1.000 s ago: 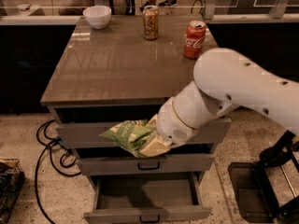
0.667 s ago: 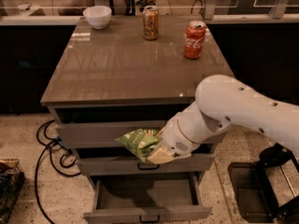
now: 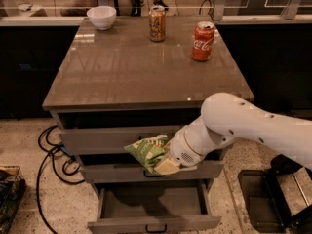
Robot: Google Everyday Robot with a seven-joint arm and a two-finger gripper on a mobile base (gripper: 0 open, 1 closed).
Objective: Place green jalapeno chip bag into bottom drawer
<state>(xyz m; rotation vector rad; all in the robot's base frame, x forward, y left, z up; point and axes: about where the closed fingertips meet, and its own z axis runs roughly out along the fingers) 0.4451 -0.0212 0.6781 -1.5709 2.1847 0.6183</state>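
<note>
The jaws of the gripper (image 3: 164, 164) are closed on the right edge of the green jalapeno chip bag (image 3: 146, 151), which is held in the air in front of the middle drawer front and above the bottom drawer (image 3: 153, 223), the latter being pulled open with its grey interior exposed. The gripper is carried by a white arm (image 3: 253, 128) reaching in from the right. On the cabinet top (image 3: 141, 72), well behind, a red can (image 3: 203, 41), a tan can (image 3: 157, 23) and a white bowl (image 3: 101, 17) are seen.
</note>
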